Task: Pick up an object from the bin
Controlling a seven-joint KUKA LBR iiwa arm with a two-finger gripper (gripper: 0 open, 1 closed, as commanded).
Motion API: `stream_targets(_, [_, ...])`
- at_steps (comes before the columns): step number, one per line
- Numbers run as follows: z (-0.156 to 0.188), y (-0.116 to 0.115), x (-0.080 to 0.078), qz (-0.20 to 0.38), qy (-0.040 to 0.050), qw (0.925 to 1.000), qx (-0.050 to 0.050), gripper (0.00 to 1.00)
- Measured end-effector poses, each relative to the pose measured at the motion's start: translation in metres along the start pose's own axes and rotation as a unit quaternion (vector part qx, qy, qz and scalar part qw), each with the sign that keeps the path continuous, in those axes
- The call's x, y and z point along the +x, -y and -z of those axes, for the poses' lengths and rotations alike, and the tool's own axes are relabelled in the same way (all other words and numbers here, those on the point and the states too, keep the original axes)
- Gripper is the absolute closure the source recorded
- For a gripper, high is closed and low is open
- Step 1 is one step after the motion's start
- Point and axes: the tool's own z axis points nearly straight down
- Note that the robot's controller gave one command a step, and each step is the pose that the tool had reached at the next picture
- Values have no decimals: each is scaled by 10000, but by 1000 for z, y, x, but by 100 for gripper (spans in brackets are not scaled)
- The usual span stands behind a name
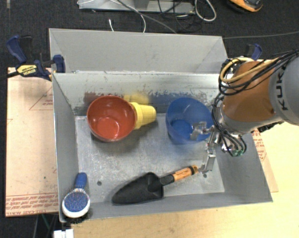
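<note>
My gripper [207, 166] reaches down at the bin's right side, its tip just beside the end of an orange handle. That handle belongs to a small black trowel [139, 188], which lies flat along the bin's front with its blade pointing left. A blue cup [185, 120] stands upright just left of and behind the gripper, close to it. Nothing shows held in the gripper.
A red bowl [111, 118] sits at the back left with a yellow cup [144, 114] lying against its right side. A round blue-and-white brush [76, 200] rests in the front left corner. The arm's orange cover and cables hang over the right wall.
</note>
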Motion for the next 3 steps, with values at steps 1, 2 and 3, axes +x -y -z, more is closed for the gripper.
stream_targets(1, [4,0,-2,17,32,10000,4,0])
stream_targets(2, [-59,-64,26,1561,14,9877,-8,0])
stream_targets(3, [-2,-64,42,1803,52,9836,13,0])
